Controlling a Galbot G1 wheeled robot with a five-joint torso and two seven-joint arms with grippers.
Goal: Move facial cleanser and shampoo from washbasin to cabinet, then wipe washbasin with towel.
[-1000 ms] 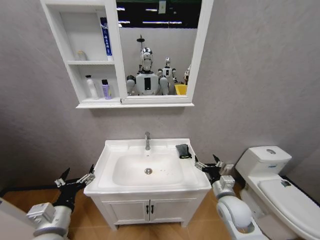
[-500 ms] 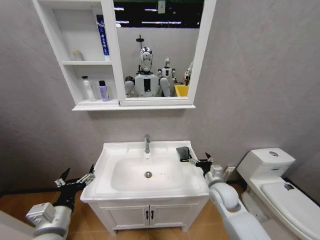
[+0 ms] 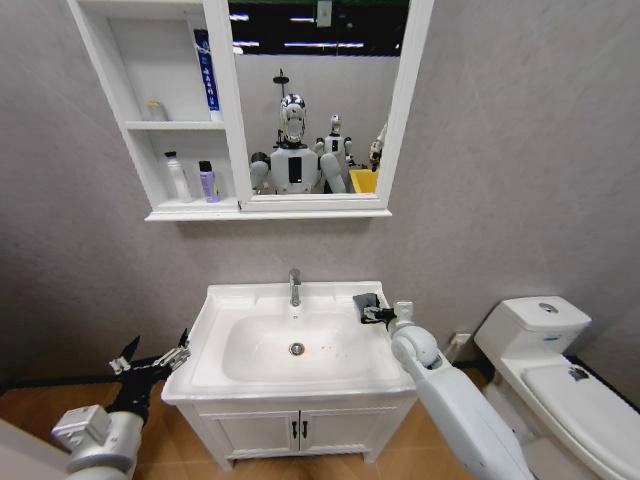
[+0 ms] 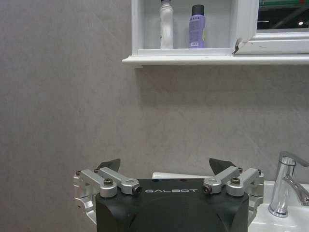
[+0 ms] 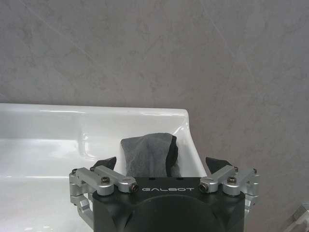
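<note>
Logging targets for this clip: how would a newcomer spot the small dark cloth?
Find the white rectangular ceramic washbasin with its chrome tap. On its back right corner lies the small dark grey towel, with the open right gripper at it. It is the only dark, soft thing on the white rim.

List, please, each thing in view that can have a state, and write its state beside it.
towel: crumpled, lying on the washbasin's back right corner
washbasin: bowl dry-looking, drain open
tap: no water running
two bottles: upright on the cabinet's lower shelf
cabinet: open shelves, no doors
right gripper: open, fingers either side of the towel
left gripper: open, idle beside the washbasin
</note>
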